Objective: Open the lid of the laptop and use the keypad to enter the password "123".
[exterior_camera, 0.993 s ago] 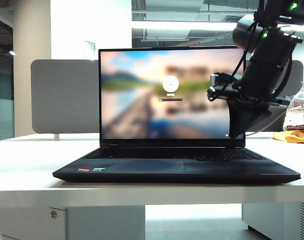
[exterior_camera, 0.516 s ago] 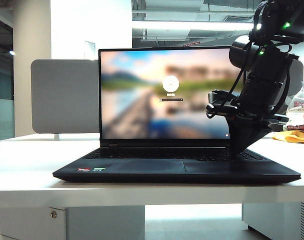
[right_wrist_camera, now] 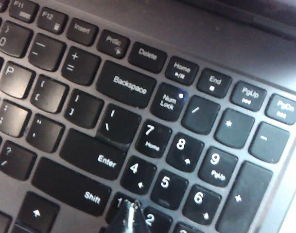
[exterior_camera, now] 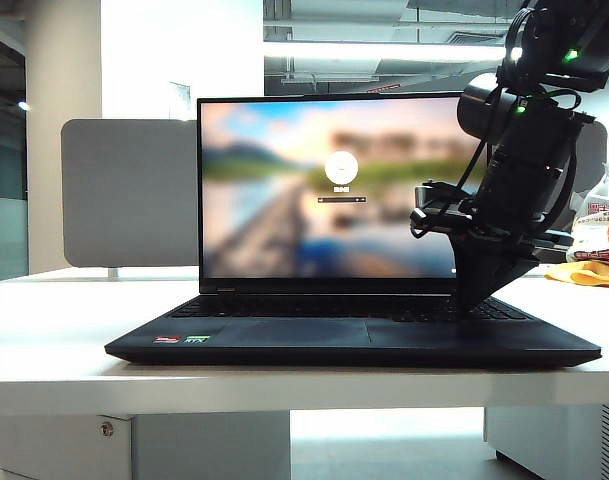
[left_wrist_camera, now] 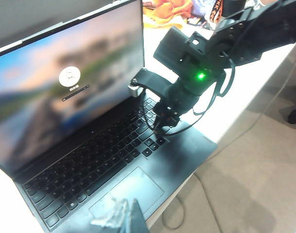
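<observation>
White table: one laptop, left gripper, right gripper.

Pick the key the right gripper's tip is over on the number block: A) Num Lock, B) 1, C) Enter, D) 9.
B: in the right wrist view the right gripper, its jaws shut to a point, sits at the 1 key of the keypad, below the 4.

One laptop, two arms (each one tool).
</observation>
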